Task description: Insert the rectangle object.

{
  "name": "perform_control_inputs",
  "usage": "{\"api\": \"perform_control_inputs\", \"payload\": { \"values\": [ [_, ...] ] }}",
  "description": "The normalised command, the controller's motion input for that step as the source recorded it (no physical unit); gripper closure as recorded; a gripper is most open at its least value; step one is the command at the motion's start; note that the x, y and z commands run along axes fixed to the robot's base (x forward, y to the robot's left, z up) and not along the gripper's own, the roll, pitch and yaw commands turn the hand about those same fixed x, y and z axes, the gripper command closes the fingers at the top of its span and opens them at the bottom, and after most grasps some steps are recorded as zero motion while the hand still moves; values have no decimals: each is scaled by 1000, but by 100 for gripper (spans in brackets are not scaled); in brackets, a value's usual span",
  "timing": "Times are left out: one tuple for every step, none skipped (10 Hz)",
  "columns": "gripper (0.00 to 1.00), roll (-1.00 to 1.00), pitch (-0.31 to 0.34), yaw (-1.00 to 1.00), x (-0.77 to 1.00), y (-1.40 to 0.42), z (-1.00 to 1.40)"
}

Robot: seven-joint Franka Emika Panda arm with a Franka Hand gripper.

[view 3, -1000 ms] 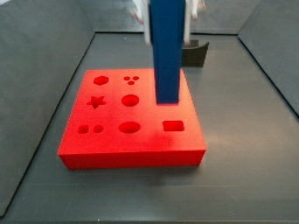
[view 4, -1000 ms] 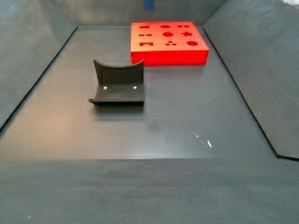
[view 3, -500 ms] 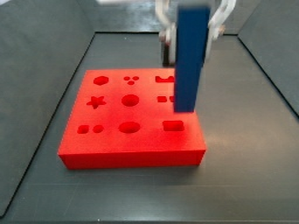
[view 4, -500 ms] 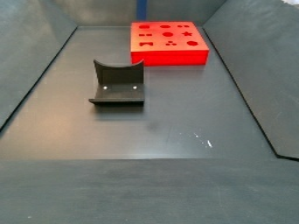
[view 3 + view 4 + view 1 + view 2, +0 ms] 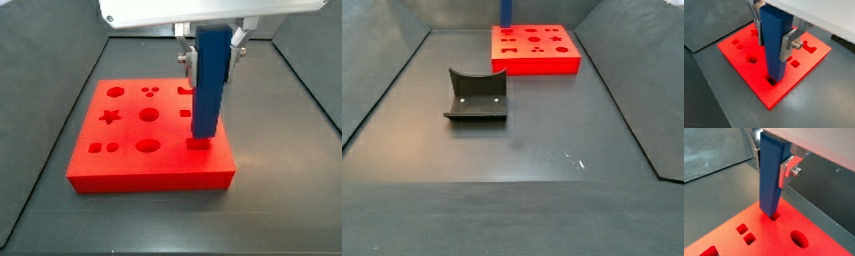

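Note:
The rectangle object, a tall blue bar, hangs upright in my gripper, which is shut on its upper part. The bar's lower end sits at the mouth of the rectangular hole near the front right corner of the red block. How deep it sits I cannot tell. Both wrist views show the bar between the silver fingers, over the red block. In a side view only a sliver of the bar shows above the block.
The red block has several other shaped holes, among them a star and circles. A dark grey curved holder stands on the floor behind the block. Grey walls bound the floor on both sides.
The gripper has carried the bar from over the block's middle to the right, then lowered it; its lower end now meets the rectangular hole.

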Motion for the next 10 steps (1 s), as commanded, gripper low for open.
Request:
{"api": "perform_control_inputs", "payload": {
  "values": [
    [100, 0, -14, 43, 37, -269, -169],
    [100, 0, 0, 0, 51, -97, 0],
    [100, 0, 0, -40, 0, 0, -37],
    [100, 0, 24, -723, 171, 0, -123],
    [100, 0, -19, 0, 0, 0, -29],
    [100, 39, -34, 49, -286, 0, -214],
    [100, 0, -50, 186, -214, -20, -249],
    [100, -10, 0, 0, 0, 0, 0],
    [100, 0, -1, 0, 0, -20, -9],
    [100, -27, 0, 0, 0, 0, -6]
  ]
}}
